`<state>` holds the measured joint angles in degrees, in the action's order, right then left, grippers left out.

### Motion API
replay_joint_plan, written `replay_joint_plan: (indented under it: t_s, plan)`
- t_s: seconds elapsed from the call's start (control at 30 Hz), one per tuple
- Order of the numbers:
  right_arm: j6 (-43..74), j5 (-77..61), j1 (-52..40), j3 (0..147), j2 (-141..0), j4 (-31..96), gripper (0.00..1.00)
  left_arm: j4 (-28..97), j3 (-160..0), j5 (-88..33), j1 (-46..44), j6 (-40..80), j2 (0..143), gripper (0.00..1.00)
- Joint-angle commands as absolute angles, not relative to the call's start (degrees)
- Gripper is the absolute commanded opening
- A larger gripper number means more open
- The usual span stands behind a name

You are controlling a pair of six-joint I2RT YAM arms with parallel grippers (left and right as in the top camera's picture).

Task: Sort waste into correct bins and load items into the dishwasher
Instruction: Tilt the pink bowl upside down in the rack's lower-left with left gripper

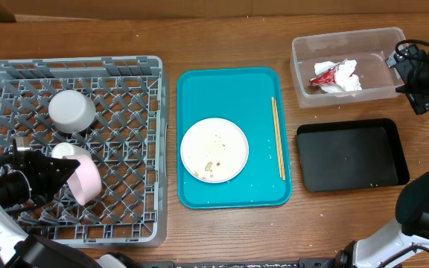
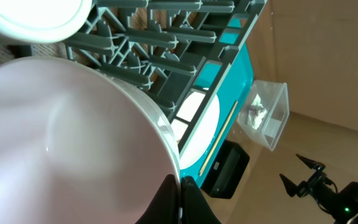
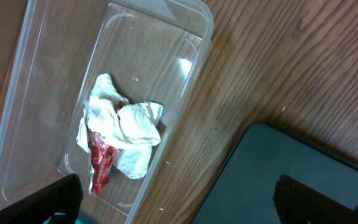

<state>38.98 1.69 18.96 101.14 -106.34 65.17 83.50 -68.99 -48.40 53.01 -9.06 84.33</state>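
- Wood-grain tabletop [image 1: 222,37]; grey lattice rack [image 1: 125,74] at nine o'clock.
- Left gripper [image 2: 180,193] pinches the smooth pale pink bowl [image 2: 61,143] by its rim, inside the rack.
- Right gripper [image 3: 176,196] gapes empty by the clear tub [image 1: 304,52] of crumpled napkin [image 1: 346,74], two o'clock.

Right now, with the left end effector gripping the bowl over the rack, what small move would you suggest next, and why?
I would probably lower the bowl slightly until it settles among the pegs of the rack. The left end effector is shut on its rim, and the bowl is tilted over the grid beside the cup. The plate and chopsticks wait on the teal tray.
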Motion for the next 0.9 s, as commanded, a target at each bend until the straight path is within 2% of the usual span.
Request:
replay_joint_plan:
  t_s: [0.0,0.3,0.87]
  plan:
    - [39.05,1.8,18.72,101.27,-105.75,64.84,1.0,82.56,-68.77,-47.37,53.34,-10.28,83.99,0.04]
    - [39.05,1.8,18.72,101.27,-105.75,64.84,1.0,78.43,-68.73,-47.44,53.34,-8.49,83.99,0.04]
    - [39.05,1.8,18.72,101.27,-105.75,64.84,1.0,85.27,-67.68,-50.81,53.36,-9.65,83.99,0.04]
